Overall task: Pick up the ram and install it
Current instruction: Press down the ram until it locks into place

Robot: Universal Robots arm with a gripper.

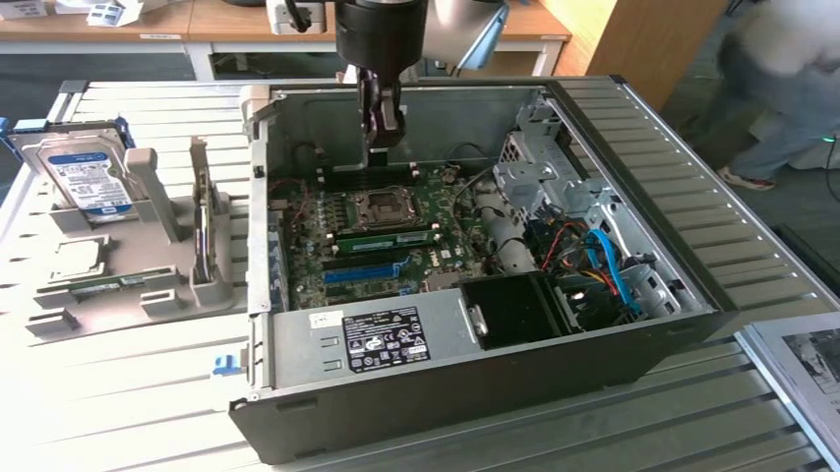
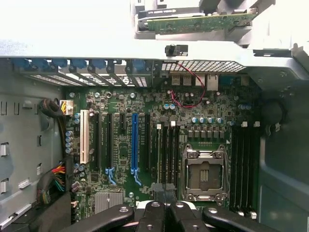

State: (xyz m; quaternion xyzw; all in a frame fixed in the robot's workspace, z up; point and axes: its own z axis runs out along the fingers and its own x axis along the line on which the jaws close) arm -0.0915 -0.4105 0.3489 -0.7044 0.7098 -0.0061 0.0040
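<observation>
While working outward from the hand, log it as pinched fully shut, nothing between the fingertips. Hangs above the open computer case, over the far part of the motherboard in the exterior view, clear of the board. Same hand in the wrist view: dark fingers pressed together over the board's edge, no contact with anything. Just below it in the exterior view, empty CPU socket; just beside that, a green module seated in a slot, then a blue expansion slot nearer the camera. Power supply with black label at the case's near side; drive cage and blue cables toward the exterior view's right. Outside the case, on the exterior view's left: graphics card standing on edge in a grey holder, well apart from the hand; green face of the graphics card seen past the case wall in the wrist view. Hard drive propped farther left in the same holder, small silver processor chip lying below it. All resting on the slatted surface. Blurred person standing at the exterior view's far right.
</observation>
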